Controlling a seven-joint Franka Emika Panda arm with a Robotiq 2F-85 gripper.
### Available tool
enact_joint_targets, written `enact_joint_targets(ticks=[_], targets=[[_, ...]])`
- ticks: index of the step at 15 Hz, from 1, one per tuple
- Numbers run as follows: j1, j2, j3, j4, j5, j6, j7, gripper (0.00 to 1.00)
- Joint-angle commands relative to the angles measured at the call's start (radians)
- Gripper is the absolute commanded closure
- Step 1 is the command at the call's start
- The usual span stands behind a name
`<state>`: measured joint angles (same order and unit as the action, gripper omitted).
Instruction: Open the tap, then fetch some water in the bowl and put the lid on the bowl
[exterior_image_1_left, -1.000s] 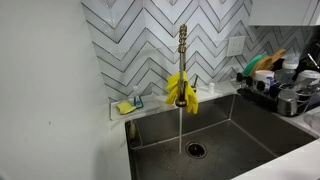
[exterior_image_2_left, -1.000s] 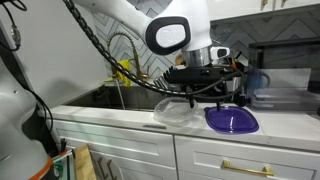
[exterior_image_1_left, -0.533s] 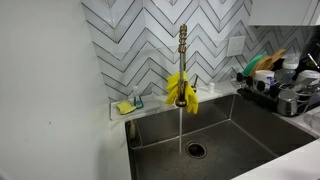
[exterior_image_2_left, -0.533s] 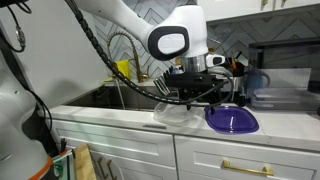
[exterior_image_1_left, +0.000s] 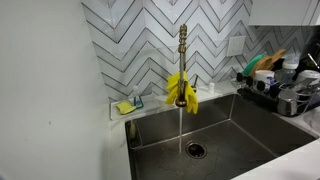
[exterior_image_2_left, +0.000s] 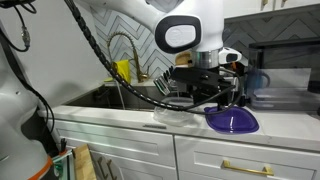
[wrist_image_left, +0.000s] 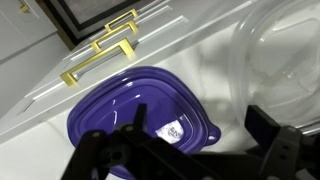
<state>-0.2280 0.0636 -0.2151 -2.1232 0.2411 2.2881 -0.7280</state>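
One black robot gripper (exterior_image_2_left: 205, 98), jaws spread and empty, hovers over a purple plastic lid (wrist_image_left: 150, 112) beside the clear round bowl (wrist_image_left: 285, 50) on the white counter (exterior_image_2_left: 95, 113), right of the running brass tap (exterior_image_1_left: 182, 50); a shallow pinch could drop the slick bowl.

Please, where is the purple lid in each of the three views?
In an exterior view showing the tap: not in it.
In an exterior view: the purple lid lies lower right, on the counter.
Wrist view: centre.
Shared landmark: the clear bowl beside it.
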Motion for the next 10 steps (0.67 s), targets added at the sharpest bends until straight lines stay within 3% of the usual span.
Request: enact_joint_targets(ticks=[1, 4, 10], targets=[[-0.037, 0.061, -0.018, 0.087, 0.048, -0.087, 0.062, 0.00], [-0.058, 0.146, -0.040, 0.128, -0.036, -0.043, 0.215, 0.00], [-0.130, 0.286, -0.003, 0.208, 0.072, -0.076, 0.250, 0.00]])
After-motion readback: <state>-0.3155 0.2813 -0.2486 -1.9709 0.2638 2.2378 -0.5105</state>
